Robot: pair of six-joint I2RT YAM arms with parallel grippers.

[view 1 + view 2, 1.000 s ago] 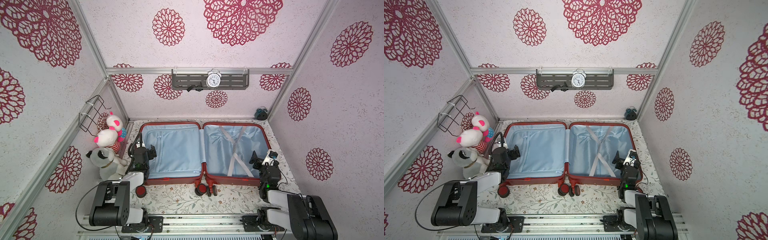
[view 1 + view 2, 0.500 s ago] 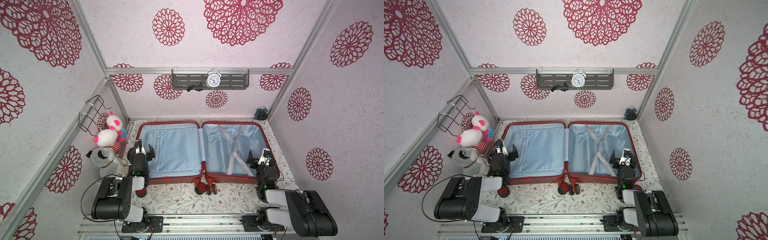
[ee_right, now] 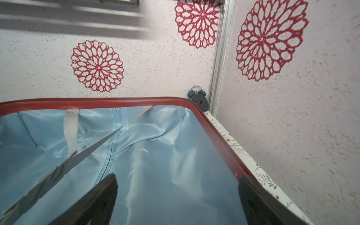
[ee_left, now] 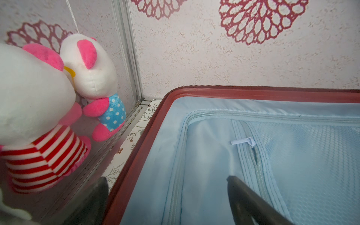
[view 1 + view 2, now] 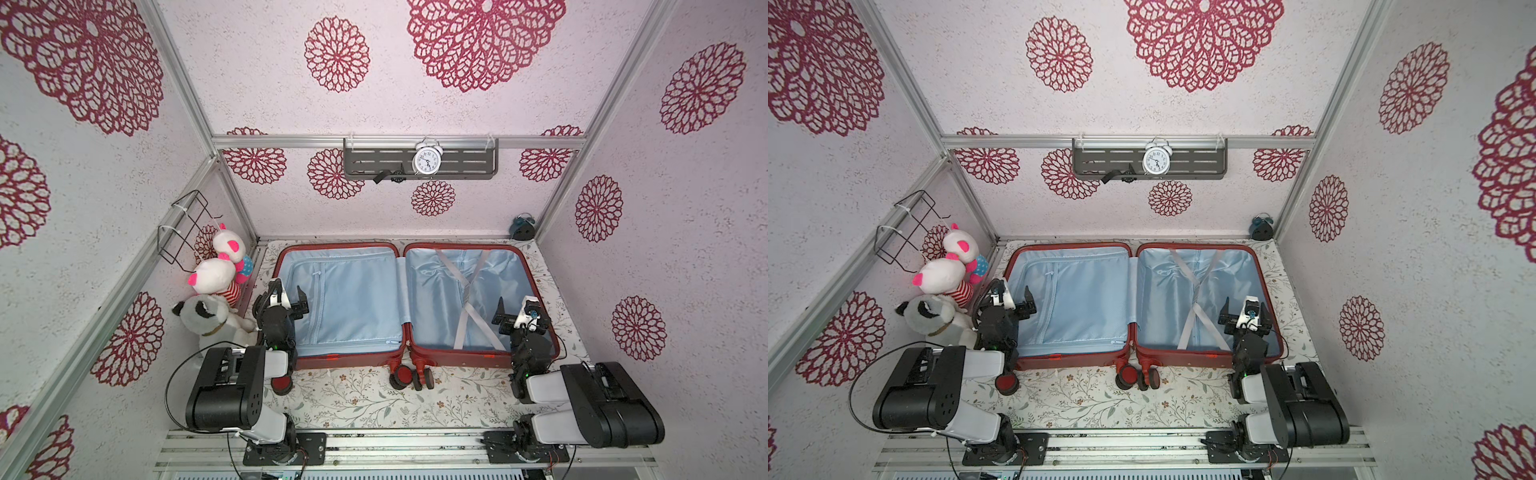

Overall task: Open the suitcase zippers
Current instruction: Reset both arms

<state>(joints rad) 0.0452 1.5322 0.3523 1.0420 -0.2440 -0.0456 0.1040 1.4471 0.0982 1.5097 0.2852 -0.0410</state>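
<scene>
We see the suitcase lying flat and fully open in the lower middle of both top views, on the floral tabletop. Both halves sit side by side with the light blue lining up. The zippers show as a thin dark red track along the outer edge of the red rim. The two halves are apart, so the track is undone all round.

The left gripper is at the left edge of the left half. Its jaws are spread wide and hold nothing. In the left wrist view the left gripper straddles the rim, with one finger outside it and one over the lining. We can't tell if it touches.

The right gripper is over the right side of the right half, near the crossed straps. It is also wide open and empty. In the right wrist view the right gripper has one finger over the lining and one at the red rim.

- Wheels are at the lower edge of the case, centre.
- Plush toys are to the left of the case, by the wall.
- A white alarm clock is on the grey shelf, upper centre.
- A small dark clock is in the back right corner.
- The lining zipper pull is visible in the left wrist view.
</scene>
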